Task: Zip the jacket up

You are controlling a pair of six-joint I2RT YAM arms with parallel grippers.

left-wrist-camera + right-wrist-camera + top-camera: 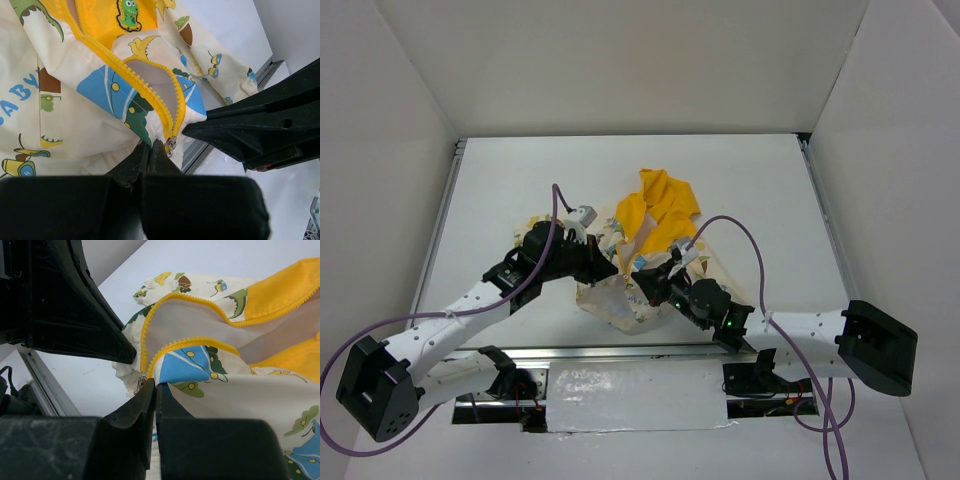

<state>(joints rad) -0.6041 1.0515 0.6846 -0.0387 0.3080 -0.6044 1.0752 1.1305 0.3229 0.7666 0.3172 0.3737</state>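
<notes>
The jacket [620, 300] lies crumpled mid-table, cream with cartoon print, its yellow hood [662, 205] toward the back. Its yellow zipper [150, 87] gapes open; the two toothed strips meet at the bottom, where the small metal slider [171, 145] sits. My left gripper [610, 268] is shut on the jacket's bottom edge just left of the slider [150, 148]. My right gripper [645, 282] is shut on the jacket fabric [210, 370] right beside the slider [140, 385], fingertips together [156, 388]. The two grippers nearly touch; each shows as a black shape in the other's wrist view.
A metal rail [620, 352] runs along the table's near edge, with a taped white patch [635, 398] in front of it. White walls enclose the table on three sides. Purple cables [750, 250] loop above both arms.
</notes>
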